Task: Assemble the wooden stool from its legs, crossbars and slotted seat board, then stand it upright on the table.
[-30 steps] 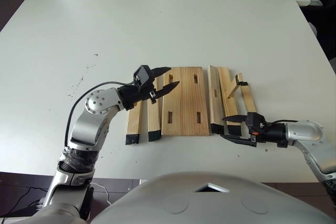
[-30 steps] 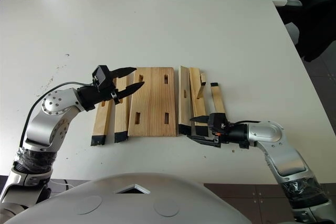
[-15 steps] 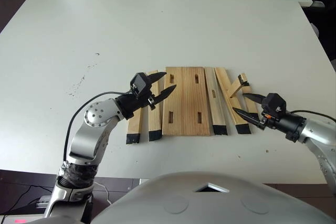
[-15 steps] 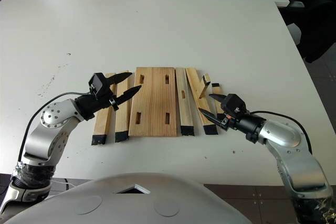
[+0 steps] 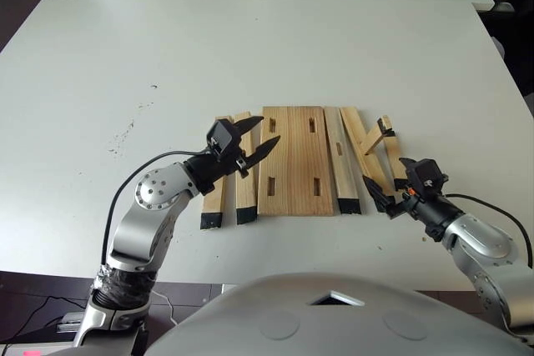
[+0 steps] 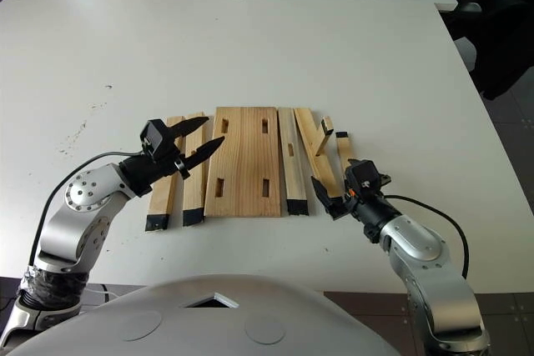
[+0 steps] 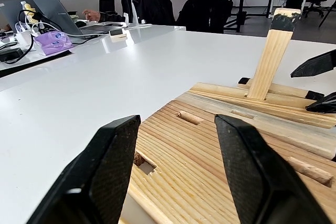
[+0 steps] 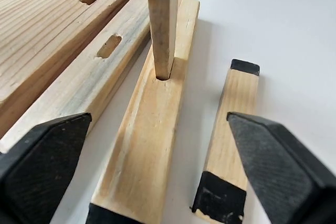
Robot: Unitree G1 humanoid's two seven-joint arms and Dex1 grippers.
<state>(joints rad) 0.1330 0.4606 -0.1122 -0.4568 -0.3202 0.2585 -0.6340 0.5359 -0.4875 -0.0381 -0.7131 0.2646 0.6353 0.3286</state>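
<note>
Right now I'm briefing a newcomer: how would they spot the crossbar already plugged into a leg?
On the white table, find the wide seat board. From the second leg on its right, a thin crossbar rises tilted: the only piece not lying flat.

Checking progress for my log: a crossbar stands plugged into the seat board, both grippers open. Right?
No. The crossbar stands in a leg right of the seat board, not in the board, as the right wrist view shows. Left gripper and right gripper are open.

Parted left gripper (image 7: 178, 124) over seat board (image 7: 210, 182)
</note>
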